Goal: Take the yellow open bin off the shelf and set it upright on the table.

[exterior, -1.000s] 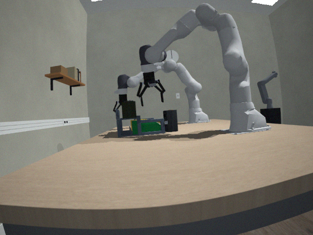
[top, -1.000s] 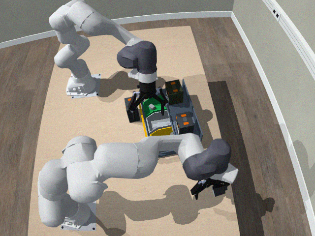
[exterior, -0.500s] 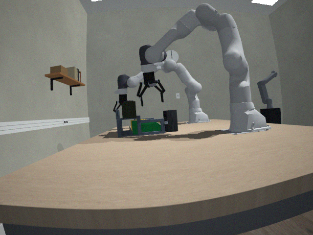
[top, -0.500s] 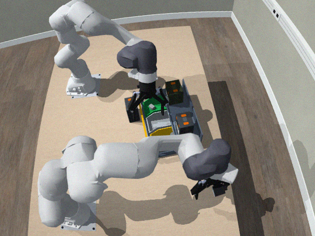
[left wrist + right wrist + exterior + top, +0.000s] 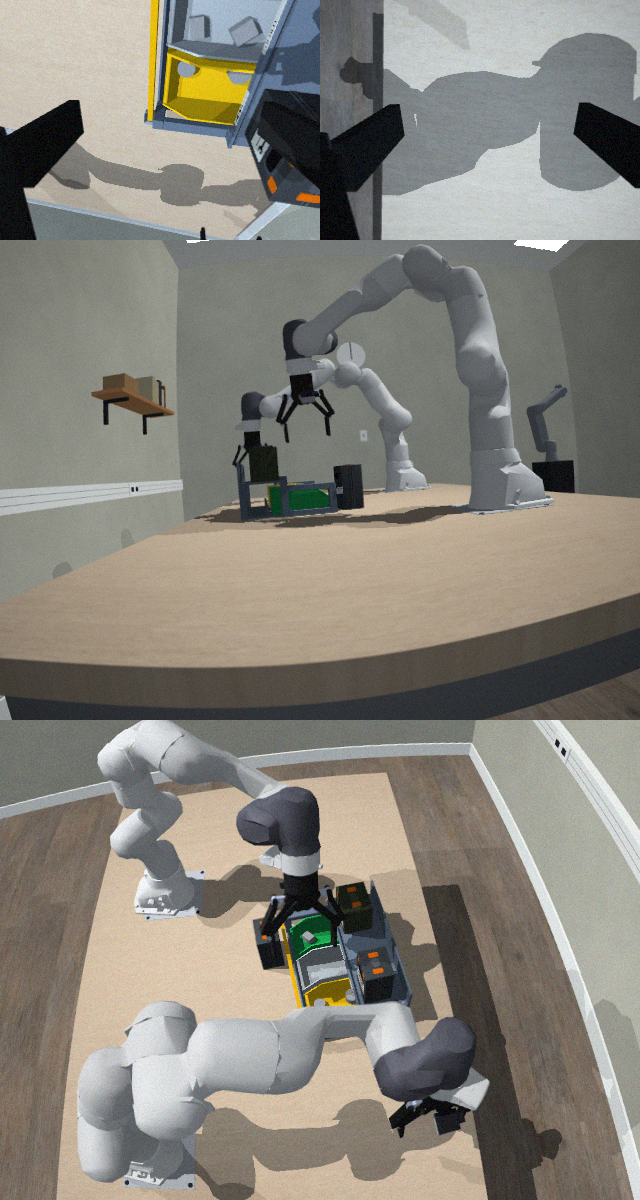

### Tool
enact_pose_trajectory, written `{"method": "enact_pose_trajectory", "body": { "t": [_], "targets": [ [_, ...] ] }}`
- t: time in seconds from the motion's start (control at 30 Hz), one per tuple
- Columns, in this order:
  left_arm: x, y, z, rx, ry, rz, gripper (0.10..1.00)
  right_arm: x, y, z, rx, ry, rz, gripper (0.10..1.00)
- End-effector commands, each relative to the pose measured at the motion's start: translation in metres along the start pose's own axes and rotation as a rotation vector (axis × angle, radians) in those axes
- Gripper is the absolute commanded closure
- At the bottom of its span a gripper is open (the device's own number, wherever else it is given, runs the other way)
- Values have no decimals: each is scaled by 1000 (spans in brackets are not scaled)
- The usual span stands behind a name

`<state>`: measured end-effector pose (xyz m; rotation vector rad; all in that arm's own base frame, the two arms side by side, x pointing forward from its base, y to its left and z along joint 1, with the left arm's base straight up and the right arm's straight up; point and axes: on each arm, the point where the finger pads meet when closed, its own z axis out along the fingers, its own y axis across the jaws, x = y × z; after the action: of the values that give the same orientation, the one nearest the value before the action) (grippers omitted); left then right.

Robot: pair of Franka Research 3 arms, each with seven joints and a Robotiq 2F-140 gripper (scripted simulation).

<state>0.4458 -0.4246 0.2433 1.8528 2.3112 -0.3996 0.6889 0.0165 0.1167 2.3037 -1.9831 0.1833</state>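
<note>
The yellow bin [image 5: 330, 991] [image 5: 210, 90] stands in the lower front row of the blue-grey shelf [image 5: 364, 941] [image 5: 244, 500] [image 5: 300, 45], at the end nearer the right arm. Grey round parts [image 5: 186, 69] lie in it. The grey bin [image 5: 215, 52], with blocky parts, is beside it, then the green bin [image 5: 317, 926] [image 5: 305, 499] with a grey part [image 5: 309, 937]. My left gripper [image 5: 302, 942] [image 5: 307, 436] [image 5: 170, 117] is open and empty, above the shelf. My right gripper [image 5: 423, 1128] [image 5: 489, 119] is open and empty, above the table near its edge.
Two dark boxes with orange marks [image 5: 354, 906] [image 5: 375, 973] stand on the shelf's upper deck. A third dark box [image 5: 268, 947] [image 5: 351, 488] stands on the table before the green bin's end. A yellow strip [image 5: 291, 968] [image 5: 153, 60] runs along the shelf front. The right forearm passes beside the yellow bin.
</note>
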Motion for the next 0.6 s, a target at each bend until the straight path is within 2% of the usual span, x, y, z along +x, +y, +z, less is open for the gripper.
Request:
{"method": "enact_pose_trajectory", "body": {
  "t": [0.0,0.03,0.1,0.27,0.33,0.43,0.57],
  "targets": [
    [-5,-9,-36,18,18,-19,98,46,10,-7,-14,-5,27,98],
    [-8,-10,-46,18,18,-19,98,62,14,-9,-17,-7,41,98],
    [-8,-10,-46,18,18,-19,98,62,14,-9,-17,-7,41,98],
    [-17,-17,-91,15,21,-20,98,157,47,-23,-38,-21,130,98],
    [-18,-19,-101,13,22,-21,98,181,59,-27,-43,-24,152,98],
    [-19,-20,-108,12,23,-22,98,216,77,-33,-50,-30,186,98],
    [-19,-20,-109,12,23,-22,98,253,100,-40,-57,-37,224,98]
  ]
}}
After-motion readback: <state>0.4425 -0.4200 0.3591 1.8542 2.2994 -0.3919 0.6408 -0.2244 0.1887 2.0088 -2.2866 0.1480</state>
